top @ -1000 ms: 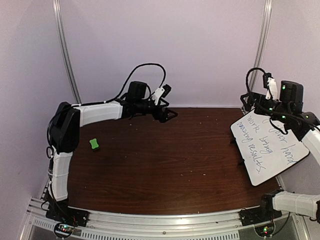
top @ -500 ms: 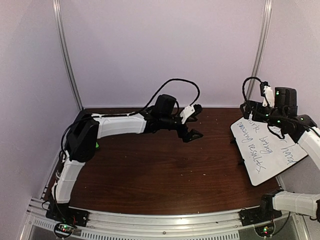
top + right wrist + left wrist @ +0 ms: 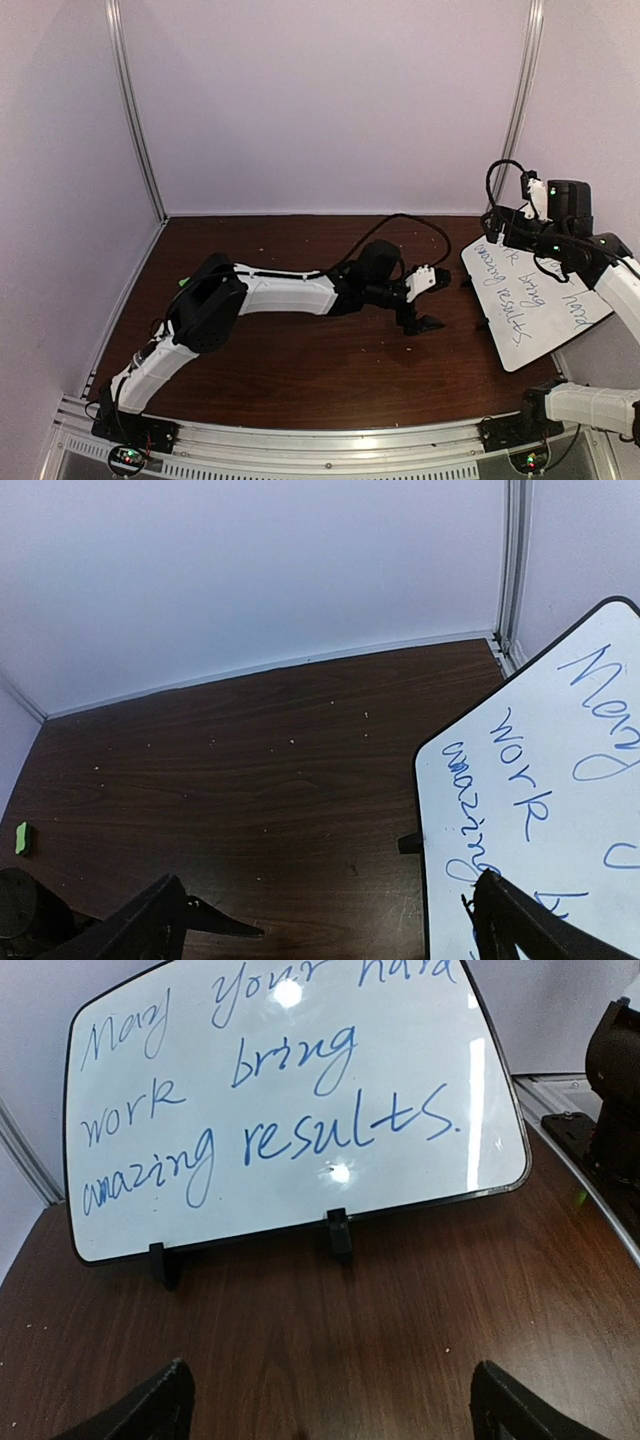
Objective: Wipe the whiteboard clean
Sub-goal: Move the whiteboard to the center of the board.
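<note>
Top external view showed the whiteboard (image 3: 535, 300) standing at the right side of the dark wooden tabletop (image 3: 300, 370). It leaned back on its small black feet, with its face turned toward the middle of the tabletop. Blue handwriting covered it, and in the left wrist view it read "May your hard work bring amazing results." The left arm stretched low across the tabletop toward the board. The left tool (image 3: 330, 1410) stood wide open near the front of the board, holding nothing, with both fingers apart from the board's feet. The right tool (image 3: 330, 925) hung over the board's far end, also spread wide and empty. In the right wrist view one of its fingers showed in front of the board's edge. A small green block (image 3: 22, 837) lay at the far left of the tabletop, well apart from both tools.
</note>
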Robot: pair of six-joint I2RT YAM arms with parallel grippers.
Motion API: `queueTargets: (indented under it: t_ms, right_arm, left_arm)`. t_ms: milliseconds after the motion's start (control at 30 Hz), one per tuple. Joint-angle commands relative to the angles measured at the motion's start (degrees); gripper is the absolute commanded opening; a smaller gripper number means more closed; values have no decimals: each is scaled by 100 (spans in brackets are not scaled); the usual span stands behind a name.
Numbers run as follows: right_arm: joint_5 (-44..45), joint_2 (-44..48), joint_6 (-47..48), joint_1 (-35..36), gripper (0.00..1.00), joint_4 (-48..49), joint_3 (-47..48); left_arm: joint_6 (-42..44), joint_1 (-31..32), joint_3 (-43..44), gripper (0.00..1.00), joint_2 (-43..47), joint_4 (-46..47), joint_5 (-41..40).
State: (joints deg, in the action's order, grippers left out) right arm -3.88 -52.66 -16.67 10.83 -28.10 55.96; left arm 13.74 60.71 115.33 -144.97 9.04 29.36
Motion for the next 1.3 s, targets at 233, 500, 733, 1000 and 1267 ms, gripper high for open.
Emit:
queueTargets:
  t_ms: [233, 500, 733, 1000, 1267]
  right_arm:
    - [249, -569, -75, 42, 100, -844, 76]
    - [1794, -62, -2291, 948, 100, -691, -287]
    - [2836, -170, -3899, 2361, 100, -536, -874]
    - [3696, -1176, -4762, 2680, 95, 460, -1083]
    - [4779, -3138, -6382, 2650, 94, -716, 75]
  left_arm:
    - [-992, 62, 89, 98, -128, 939, -687]
    - [-1033, -238, -1803, 98, 1545, 886, -2218]
    - [-1825, -911, -3573, 98, 3085, 1052, -2412]
    - [-1843, -973, -4452, 98, 4244, 758, -2691]
    - [-1752, -999, -5126, 98, 5060, 291, -3179]
